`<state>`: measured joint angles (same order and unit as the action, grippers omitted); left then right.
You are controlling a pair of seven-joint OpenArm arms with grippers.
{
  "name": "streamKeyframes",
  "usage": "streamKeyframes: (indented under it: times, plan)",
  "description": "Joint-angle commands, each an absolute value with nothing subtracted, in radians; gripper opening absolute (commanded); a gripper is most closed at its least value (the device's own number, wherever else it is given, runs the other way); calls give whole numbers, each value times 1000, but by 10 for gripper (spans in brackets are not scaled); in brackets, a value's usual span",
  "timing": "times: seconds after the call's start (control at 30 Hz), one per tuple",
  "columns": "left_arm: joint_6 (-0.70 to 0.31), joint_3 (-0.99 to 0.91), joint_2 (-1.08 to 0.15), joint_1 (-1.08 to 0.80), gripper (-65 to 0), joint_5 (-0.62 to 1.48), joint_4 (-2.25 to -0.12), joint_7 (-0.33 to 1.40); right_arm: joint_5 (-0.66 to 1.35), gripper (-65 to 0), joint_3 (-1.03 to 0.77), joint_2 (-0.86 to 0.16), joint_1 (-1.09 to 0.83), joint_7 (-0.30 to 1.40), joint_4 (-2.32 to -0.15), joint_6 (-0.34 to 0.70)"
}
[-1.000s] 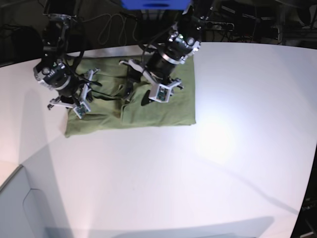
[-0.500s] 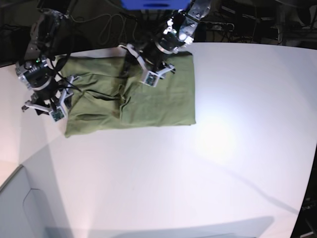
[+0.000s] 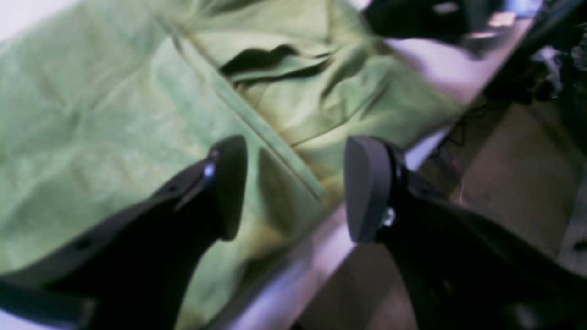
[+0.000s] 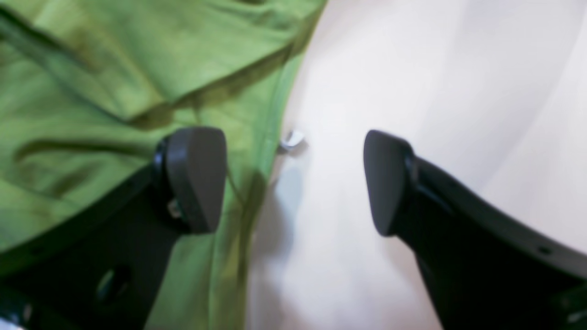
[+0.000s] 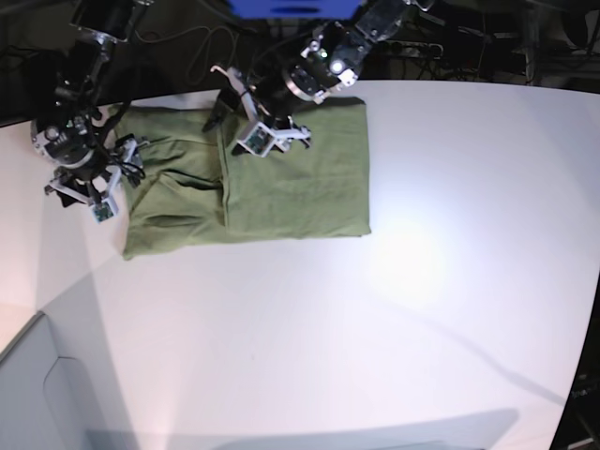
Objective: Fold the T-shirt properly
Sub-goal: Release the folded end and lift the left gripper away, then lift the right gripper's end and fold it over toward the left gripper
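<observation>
The olive-green T-shirt [image 5: 300, 173] lies flat on the white table, with a folded layer over its right part and a wrinkled left part [image 5: 173, 187]. My left gripper [image 5: 232, 122] is open and empty, hovering over the shirt's back edge. In the left wrist view [image 3: 296, 188] its fingers straddle a hem line of the shirt [image 3: 114, 105] by the table's edge. My right gripper [image 5: 80, 192] is open and empty at the shirt's left edge. In the right wrist view [image 4: 291, 181] one finger is over the cloth [image 4: 91, 91], the other over bare table.
The white table [image 5: 422, 309] spreads wide to the front and right of the shirt. Its back edge runs just behind the shirt, with dark cables and equipment [image 5: 450, 37] beyond. A small white tag [image 4: 292, 139] lies by the shirt's edge. A grey panel [image 5: 37, 394] sits bottom left.
My left gripper has moved left and back along the shirt to its far edge. My right gripper has moved out to the shirt's left edge. The middle fold now lies straighter.
</observation>
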<state>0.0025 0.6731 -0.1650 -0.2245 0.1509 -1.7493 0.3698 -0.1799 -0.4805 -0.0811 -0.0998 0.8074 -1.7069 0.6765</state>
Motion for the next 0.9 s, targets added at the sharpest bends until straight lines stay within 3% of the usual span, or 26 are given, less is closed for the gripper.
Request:
streamKeyframes:
  times: [0.0,0.17,0.43,0.63,0.87]
  plan:
    - [10,668,-186,-229,-323,150,-1785,352,-165,-192,-499,-77,-81,788,-1716,698]
    - [10,544,-237,-295,-323,150,-1839,351,-125,-191,-576,-21,-44,791,-1713,698]
    - [2,291,-234,-364,-322,150,-1831,351,-1,-191,-581,-19,22,868,-1624,698]
    - [2,236,-236,-371,-322,150,-1831,351,1,-191,-656,-19,68,866,-1466,698]
    - [5,222,-231,-372,-322,150,-1791,349,4,-191,-665,-18,39,875,-1443,698]
